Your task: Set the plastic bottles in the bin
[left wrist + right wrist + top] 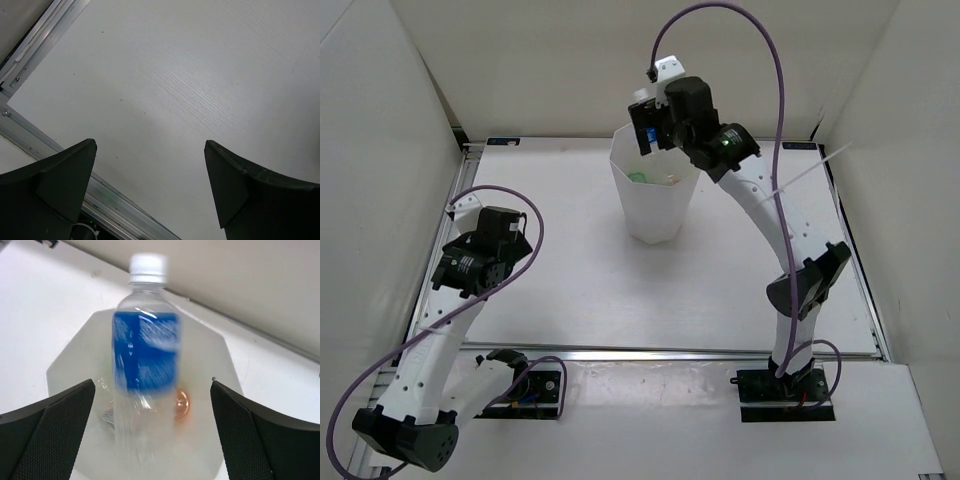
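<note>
The white faceted bin stands at the table's far middle. My right gripper hovers over its far rim, jaws wide open. In the right wrist view the clear blue-labelled bottle, white cap up and motion-blurred, hangs free between the spread fingers, touching neither, over the bin's mouth. It shows as a blue patch from above. An orange bottle and part of a clear one lie inside the bin; green shows there too. My left gripper is open and empty over bare table.
White walls enclose the table on the left, back and right. An aluminium rail runs along the table's left edge under my left gripper. A purple cable arcs high above the right arm.
</note>
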Available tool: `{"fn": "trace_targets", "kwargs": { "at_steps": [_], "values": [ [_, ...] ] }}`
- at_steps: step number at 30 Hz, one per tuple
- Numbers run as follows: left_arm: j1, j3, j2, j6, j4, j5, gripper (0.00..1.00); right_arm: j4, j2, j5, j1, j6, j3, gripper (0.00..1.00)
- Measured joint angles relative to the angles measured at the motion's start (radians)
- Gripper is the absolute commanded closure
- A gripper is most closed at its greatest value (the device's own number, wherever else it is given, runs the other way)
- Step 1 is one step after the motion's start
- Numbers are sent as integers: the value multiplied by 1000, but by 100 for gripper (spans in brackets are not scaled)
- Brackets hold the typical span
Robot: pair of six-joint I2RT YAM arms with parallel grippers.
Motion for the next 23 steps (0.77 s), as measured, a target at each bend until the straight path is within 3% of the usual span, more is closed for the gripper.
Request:
{"fn": "trace_targets", "kwargs": {
  "at_steps": [5,10,17,23],
  "values": [
    [8,1,26,18,13,2,0,-23,6,64,3,34,-17,0],
    [12,0,21,18,24,2,0,-62,-98,137,-36,146,-73,0],
    [12,-73,-92,16,64,-68,0,-260,-270,-179,-375,343,-160,0],
    [12,-102,-172,-32,51,-158,0,-302,-413,-399,-437,378,-502,0]
  ]
}}
